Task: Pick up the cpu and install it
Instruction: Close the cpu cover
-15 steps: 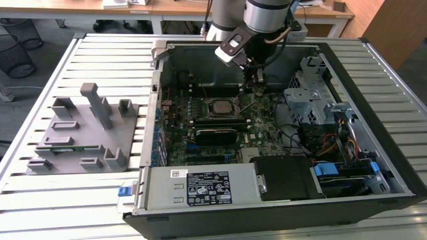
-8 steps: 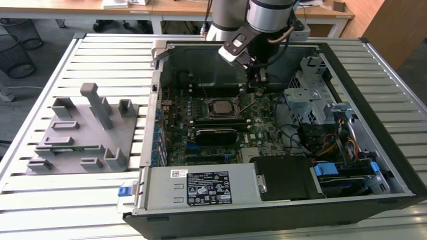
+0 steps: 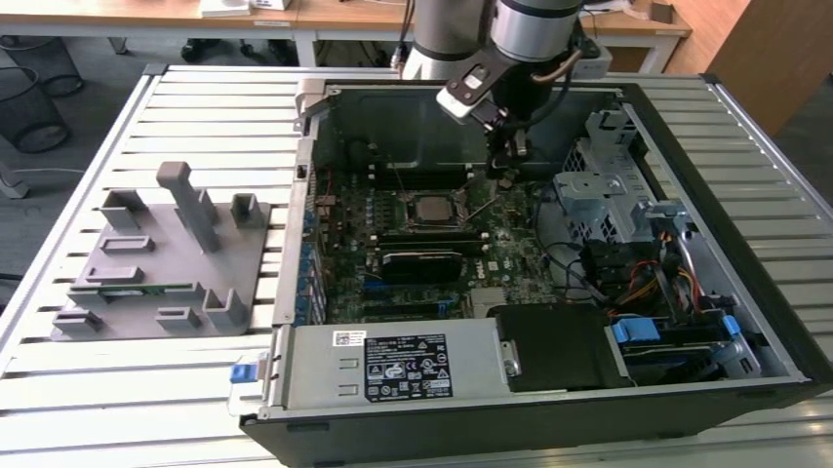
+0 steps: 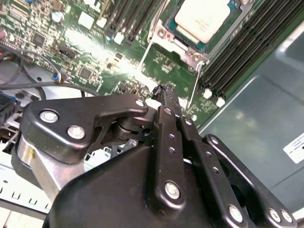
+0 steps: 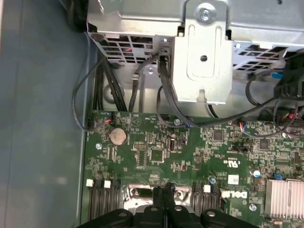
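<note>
The cpu (image 3: 427, 207), a small silvery square, lies in the motherboard socket inside the open computer case (image 3: 729, 244). In the second wrist view the cpu (image 4: 203, 20) sits inside the socket's metal frame (image 4: 164, 35). My gripper (image 3: 510, 154) hangs above the board toward the exterior view's right of the socket. Its black fingers (image 4: 166, 118) are pressed together and nothing shows between them. The gripper (image 4: 164, 91) tip is close to a thin metal socket lever (image 4: 191, 92) that stands up from the board. In the first wrist view the gripper (image 5: 164, 192) points down over the green board.
A grey fixture block (image 3: 163, 263) with slots and posts lies on the slatted table at the exterior view's left. Inside the case are a metal drive cage (image 3: 606, 190), cables (image 3: 651, 283), a power supply (image 3: 397, 366) and empty memory slots (image 4: 237, 52).
</note>
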